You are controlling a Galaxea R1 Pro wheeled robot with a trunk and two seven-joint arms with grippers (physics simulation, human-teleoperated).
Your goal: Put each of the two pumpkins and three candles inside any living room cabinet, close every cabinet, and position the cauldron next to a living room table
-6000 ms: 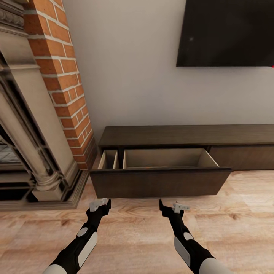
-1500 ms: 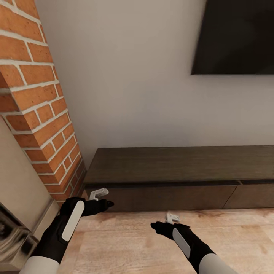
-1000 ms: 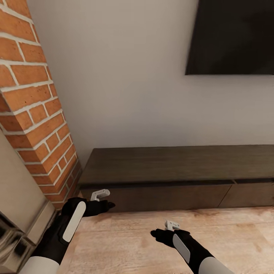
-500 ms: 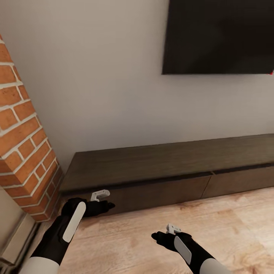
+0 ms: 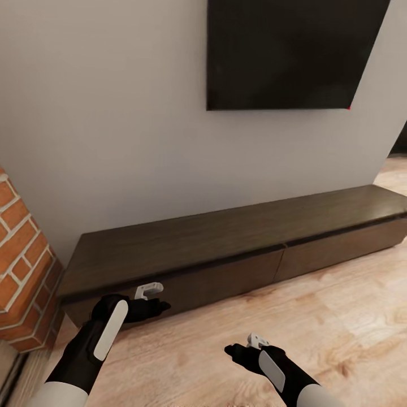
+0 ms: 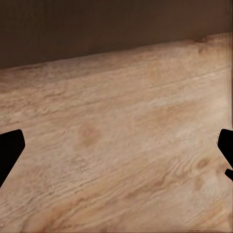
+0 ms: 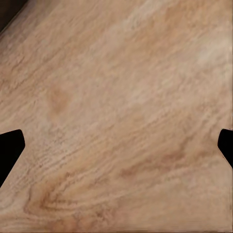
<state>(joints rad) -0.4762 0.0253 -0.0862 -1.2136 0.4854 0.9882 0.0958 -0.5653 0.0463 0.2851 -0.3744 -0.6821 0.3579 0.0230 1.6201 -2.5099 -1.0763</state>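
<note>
Your left gripper point(image 5: 161, 306) hangs empty, just short of the cabinet point(image 5: 226, 249)'s left drawer front; your right gripper point(image 5: 230, 350) hangs lower over the wood floor point(image 5: 316, 339). From the head view you can see the cabinet running along the wall under the dark screen point(image 5: 288, 51), both flat fronts flush, brick point(image 5: 22, 282) at its left end. Left wrist view: fingertips point(image 6: 9, 150) spread wide apart, nothing between, dark cabinet front beyond the floor. Right wrist view: fingertips point(image 7: 9, 145) equally wide over bare boards. Those handleless fronts are likely stiff and slick, so hook an edge or top lip if reopening.
</note>
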